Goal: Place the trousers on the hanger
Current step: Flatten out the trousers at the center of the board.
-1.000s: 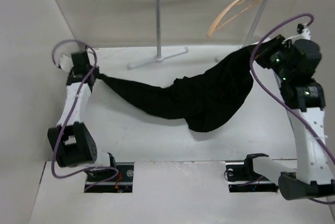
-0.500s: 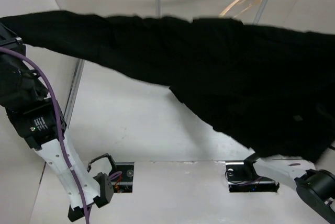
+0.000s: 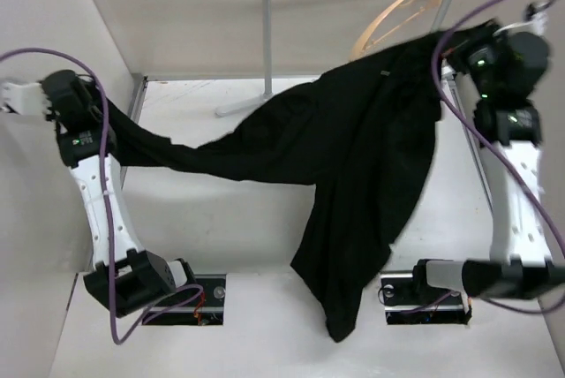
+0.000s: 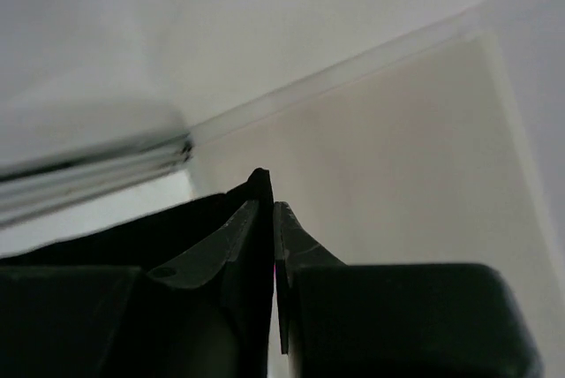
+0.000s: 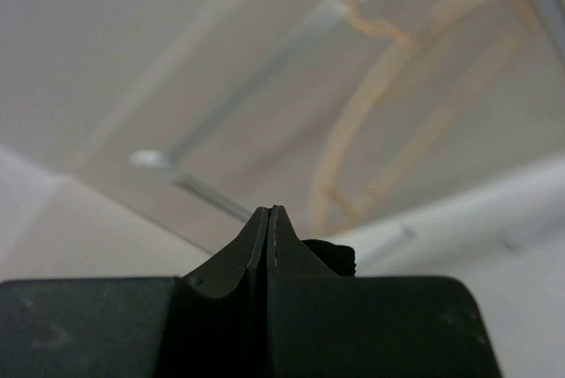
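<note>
The white tabletop (image 3: 221, 219) runs from the near edge back to a beige wall and is closed in by side walls on the left and right. At its far edge stands the white foot of the rail stand (image 3: 245, 102), a flat T-shaped base with the post rising from it. At the near edge the left arm base (image 3: 132, 281) and right arm base (image 3: 459, 276) sit by two dark rectangular openings. The black trousers (image 3: 353, 157) hang over the middle; whether the cloth touches the surface cannot be told.

In the right wrist view the hanger (image 5: 321, 169) is blurred.
</note>
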You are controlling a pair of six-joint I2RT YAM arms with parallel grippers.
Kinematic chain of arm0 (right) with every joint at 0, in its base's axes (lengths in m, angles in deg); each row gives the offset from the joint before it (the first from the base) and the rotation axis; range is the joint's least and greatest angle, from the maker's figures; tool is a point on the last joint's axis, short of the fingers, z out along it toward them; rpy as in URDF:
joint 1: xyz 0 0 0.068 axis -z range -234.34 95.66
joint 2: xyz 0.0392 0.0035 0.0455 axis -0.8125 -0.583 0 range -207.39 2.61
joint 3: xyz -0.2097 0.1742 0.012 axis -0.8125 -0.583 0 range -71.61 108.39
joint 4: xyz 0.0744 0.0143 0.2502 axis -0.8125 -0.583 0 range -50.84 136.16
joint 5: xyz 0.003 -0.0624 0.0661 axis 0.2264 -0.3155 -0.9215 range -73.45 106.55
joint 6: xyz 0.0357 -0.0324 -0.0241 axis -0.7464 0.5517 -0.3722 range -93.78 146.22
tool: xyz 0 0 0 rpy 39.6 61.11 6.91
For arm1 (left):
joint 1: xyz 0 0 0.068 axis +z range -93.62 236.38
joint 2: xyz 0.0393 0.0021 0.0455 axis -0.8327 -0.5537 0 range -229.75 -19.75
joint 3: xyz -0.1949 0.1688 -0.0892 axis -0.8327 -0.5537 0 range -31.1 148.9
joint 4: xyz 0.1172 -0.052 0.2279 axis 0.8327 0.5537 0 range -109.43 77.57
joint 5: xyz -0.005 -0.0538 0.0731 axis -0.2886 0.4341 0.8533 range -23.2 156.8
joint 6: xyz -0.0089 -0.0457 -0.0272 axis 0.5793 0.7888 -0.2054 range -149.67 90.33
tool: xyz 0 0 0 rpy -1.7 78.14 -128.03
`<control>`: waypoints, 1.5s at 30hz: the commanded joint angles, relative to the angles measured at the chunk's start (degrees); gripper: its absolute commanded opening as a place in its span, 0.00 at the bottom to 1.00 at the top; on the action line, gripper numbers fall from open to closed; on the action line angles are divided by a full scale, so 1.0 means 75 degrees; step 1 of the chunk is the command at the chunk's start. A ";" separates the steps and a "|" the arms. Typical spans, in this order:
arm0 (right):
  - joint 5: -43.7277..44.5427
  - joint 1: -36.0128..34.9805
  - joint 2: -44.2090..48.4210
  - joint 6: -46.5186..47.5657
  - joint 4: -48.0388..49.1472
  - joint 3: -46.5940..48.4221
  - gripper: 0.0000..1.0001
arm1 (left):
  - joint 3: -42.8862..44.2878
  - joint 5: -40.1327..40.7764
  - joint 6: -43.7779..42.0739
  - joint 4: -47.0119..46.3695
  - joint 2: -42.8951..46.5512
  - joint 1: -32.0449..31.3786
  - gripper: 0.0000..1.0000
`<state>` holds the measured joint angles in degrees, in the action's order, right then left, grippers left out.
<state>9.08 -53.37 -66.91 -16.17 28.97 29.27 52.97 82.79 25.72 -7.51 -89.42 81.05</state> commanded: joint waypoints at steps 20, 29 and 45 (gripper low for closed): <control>-0.1406 0.1646 -0.0869 -0.0465 0.0956 -0.2950 0.03 | -0.1130 -0.0245 -0.0671 -0.1754 -0.1516 -0.1162 0.10; -0.0997 0.1330 -0.0763 -0.0336 0.0745 -0.3150 0.02 | -0.1146 -0.1169 -0.0987 -0.1965 -0.4054 -0.2613 0.54; -0.1184 0.1341 -0.0094 -0.0430 0.0570 -0.3865 0.03 | 0.2594 -0.1768 -0.1281 -0.2656 -0.8300 -0.3060 0.59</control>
<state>1.09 -43.51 -70.21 -19.49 30.85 0.53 68.97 69.85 16.43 -25.12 -150.36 57.64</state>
